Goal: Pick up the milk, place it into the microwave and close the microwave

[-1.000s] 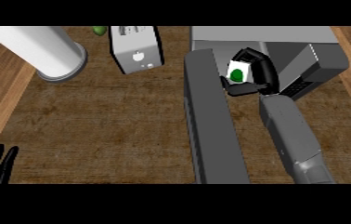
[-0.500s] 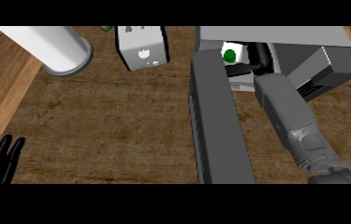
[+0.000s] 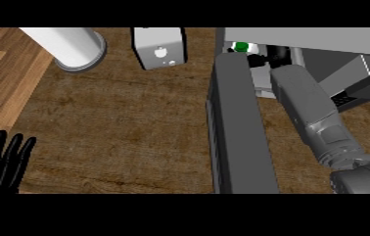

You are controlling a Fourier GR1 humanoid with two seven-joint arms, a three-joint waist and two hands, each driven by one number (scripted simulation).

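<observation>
Milk (image 3: 241, 47) just inside the microwave (image 3: 289, 34) mouth, beyond the open door (image 3: 242, 132), touching the right hand (image 3: 280, 55), fingers (image 3: 254, 59) hidden, grip unreadable; left hand (image 3: 14, 159) resting open, far off.

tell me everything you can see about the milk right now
Only a small part of the milk shows: a white carton with a green patch on top, just inside the microwave opening, behind the top end of the open grey door. The right hand, black, is right beside it, mostly hidden, so whether it grips the carton cannot be told. Whether the carton stands upright cannot be told either.
</observation>
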